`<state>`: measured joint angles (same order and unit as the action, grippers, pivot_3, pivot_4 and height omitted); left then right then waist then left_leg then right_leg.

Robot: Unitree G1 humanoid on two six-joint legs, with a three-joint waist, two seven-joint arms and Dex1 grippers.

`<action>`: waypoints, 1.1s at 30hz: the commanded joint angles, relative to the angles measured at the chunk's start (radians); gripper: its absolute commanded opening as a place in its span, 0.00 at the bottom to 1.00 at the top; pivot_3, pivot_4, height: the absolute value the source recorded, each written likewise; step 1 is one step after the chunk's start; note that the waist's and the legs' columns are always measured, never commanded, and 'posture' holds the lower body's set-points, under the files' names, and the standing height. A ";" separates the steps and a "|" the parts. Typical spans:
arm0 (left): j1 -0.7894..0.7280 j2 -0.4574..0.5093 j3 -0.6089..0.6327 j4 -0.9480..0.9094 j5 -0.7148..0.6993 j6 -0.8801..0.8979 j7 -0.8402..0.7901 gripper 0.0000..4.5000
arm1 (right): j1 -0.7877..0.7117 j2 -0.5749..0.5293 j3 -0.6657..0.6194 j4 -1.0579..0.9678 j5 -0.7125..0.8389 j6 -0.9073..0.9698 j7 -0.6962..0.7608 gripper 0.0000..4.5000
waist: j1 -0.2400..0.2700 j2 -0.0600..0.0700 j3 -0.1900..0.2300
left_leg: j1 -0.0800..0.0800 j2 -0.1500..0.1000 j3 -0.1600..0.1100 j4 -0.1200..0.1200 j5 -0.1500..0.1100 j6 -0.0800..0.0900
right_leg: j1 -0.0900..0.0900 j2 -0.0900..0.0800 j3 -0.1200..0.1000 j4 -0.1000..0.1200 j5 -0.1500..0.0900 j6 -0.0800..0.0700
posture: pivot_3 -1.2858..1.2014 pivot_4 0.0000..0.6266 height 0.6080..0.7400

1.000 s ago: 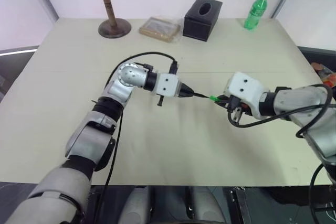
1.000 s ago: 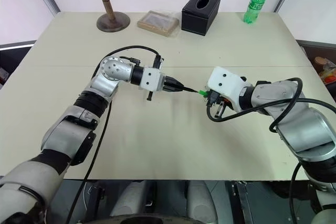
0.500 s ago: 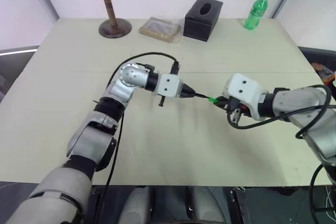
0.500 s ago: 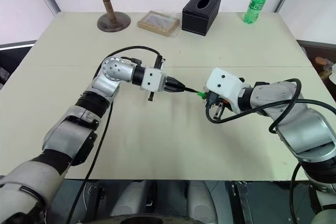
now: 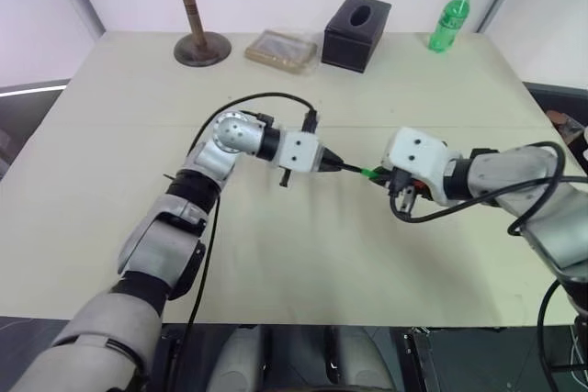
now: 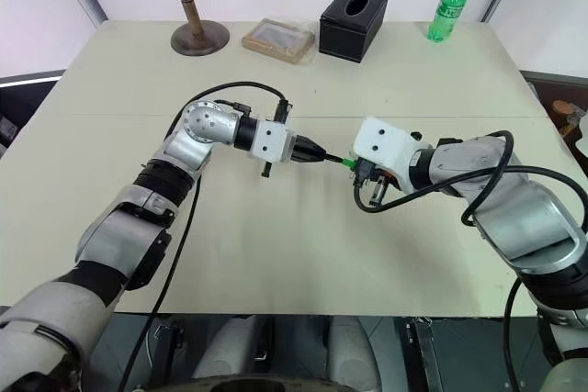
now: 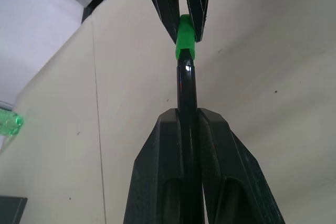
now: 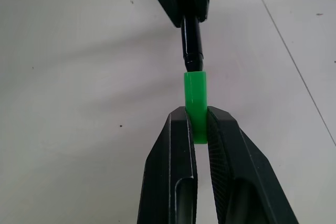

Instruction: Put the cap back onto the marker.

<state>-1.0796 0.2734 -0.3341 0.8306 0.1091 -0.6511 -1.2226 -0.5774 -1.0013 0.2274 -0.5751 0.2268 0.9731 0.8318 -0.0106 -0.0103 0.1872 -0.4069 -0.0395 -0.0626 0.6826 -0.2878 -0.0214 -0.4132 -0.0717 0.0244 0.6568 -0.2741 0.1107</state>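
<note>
Both arms reach inward above the table, the left gripper (image 5: pixel 338 165) clamped on the marker (image 7: pixel 187 85) and the right gripper (image 8: pixel 198 124) clamped on the cap (image 8: pixel 195 100), fingertips facing each other, nearly aligned.

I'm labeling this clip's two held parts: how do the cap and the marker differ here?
Colour: the cap is bright green, the marker glossy black.
Size: the cap is short and stubby, the marker long and slim.
Hold: the right gripper pinches the cap, the left gripper clamps the marker.
Shared: both are held above the table, lined up end to end, the marker's end at the cap's mouth.
</note>
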 commanded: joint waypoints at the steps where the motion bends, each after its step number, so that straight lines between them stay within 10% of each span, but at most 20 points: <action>1: -0.043 -0.001 -0.008 0.000 0.024 -0.032 0.032 0.00 | -0.033 -0.014 0.027 0.008 -0.047 -0.047 0.004 0.01 | 0.000 0.000 0.000 | 0.000 0.000 0.000 0.000 0.000 0.000 | 0.000 0.000 0.000 0.000 0.000 0.000 | 0.52 0.24 1.00; 20: -0.030 -0.013 -0.021 0.099 0.081 -0.172 0.207 0.00 | -0.124 0.123 0.039 0.114 -0.052 -0.007 0.002 0.01 | 0.000 0.000 0.000 | -0.001 0.000 0.001 0.000 0.000 0.000 | -0.002 0.000 0.000 0.002 0.000 0.000 | 0.52 0.24 1.00; 33: -0.041 -0.041 0.012 0.118 -0.015 -0.132 0.050 0.00 | -0.166 0.138 0.135 0.038 -0.105 0.006 0.014 0.01 | -0.002 0.000 0.000 | -0.002 0.000 0.001 0.001 0.000 0.000 | -0.005 0.000 0.001 0.004 0.000 0.000 | 0.52 0.24 1.00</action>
<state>-1.0994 0.2795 -0.3282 0.9825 0.1483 -0.7724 -1.1452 -0.7040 -0.8815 0.3593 -0.4682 0.1223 1.0148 0.8437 -0.0121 -0.0102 0.1871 -0.4090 -0.0397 -0.0613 0.6832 -0.2877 -0.0215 -0.4184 -0.0718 0.0253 0.6612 -0.2741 0.1106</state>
